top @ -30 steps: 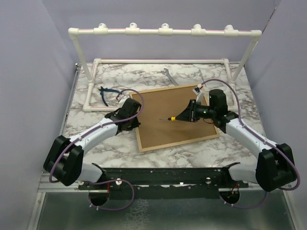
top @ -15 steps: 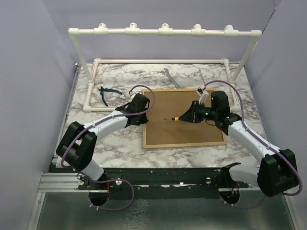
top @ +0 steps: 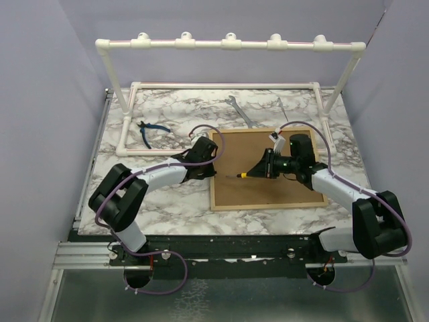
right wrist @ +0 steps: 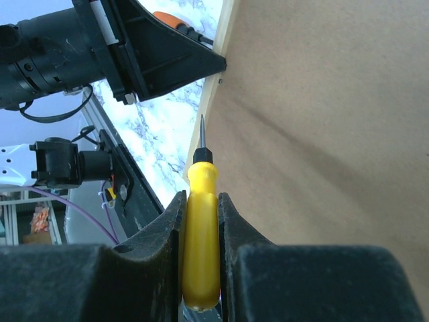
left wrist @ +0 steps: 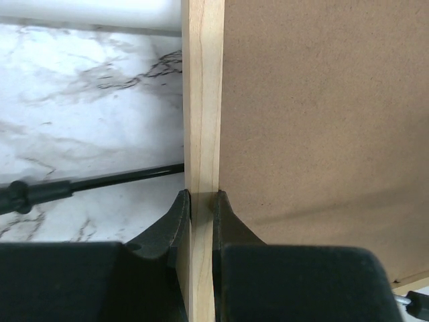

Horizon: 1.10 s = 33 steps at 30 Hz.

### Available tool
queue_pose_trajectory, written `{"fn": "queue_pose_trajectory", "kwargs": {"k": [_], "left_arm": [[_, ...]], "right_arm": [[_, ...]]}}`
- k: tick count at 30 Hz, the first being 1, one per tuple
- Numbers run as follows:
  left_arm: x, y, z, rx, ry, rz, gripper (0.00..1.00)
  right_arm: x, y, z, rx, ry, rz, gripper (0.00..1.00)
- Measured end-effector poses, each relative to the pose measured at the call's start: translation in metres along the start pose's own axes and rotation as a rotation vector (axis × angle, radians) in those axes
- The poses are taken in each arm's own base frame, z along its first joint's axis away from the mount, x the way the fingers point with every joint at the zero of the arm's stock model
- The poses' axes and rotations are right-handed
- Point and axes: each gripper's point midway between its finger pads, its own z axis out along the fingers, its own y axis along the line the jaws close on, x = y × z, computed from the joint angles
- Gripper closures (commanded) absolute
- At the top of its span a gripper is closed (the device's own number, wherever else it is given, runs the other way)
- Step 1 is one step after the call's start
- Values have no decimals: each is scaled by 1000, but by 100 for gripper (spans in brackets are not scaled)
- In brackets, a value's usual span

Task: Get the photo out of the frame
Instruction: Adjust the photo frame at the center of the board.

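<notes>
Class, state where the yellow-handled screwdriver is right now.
Top view, right of centre: the screwdriver is clamped in the right gripper above the frame's brown back, tip pointing toward the left gripper.

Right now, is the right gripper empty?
No, the right gripper is shut on a yellow-handled screwdriver, held over the frame, which lies with its brown back up.

- a robot lab test cell, not a home or a shop.
- plain lavender walls [top: 40, 80] box in the table [top: 167, 204] on its left, right and far sides.
- the left arm [top: 161, 176] and right arm [top: 335, 188] sit on a black rail [top: 228, 245] at the near edge, with cables looping off them.
- a white pvc pipe rack [top: 228, 44] stands at the far side, with pliers [top: 146, 133] and a wrench [top: 238, 111] lying near it.
</notes>
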Motion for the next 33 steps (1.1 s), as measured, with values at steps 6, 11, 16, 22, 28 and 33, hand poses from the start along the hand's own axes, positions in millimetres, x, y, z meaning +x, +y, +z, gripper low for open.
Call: {"fn": "queue_pose_trajectory", "kwargs": {"k": [6, 11, 16, 22, 28, 33], "left_arm": [[-2, -18, 10, 36, -11, 4, 99], [-4, -18, 11, 39, -18, 1, 98], [-5, -17, 11, 47, -29, -3, 78], [-3, -11, 8, 55, -30, -10, 59], [-15, -9, -8, 72, -60, -22, 62], [-28, -8, -19, 107, -78, -40, 67]], "right_arm": [[0, -2, 0, 5, -2, -17, 100], [-1, -3, 0, 5, -3, -24, 99], [6, -15, 8, 18, 27, 6, 99], [14, -32, 17, 18, 62, 57, 99], [13, -36, 23, -10, 64, 82, 99], [14, -37, 28, -39, 78, 109, 100]]}}
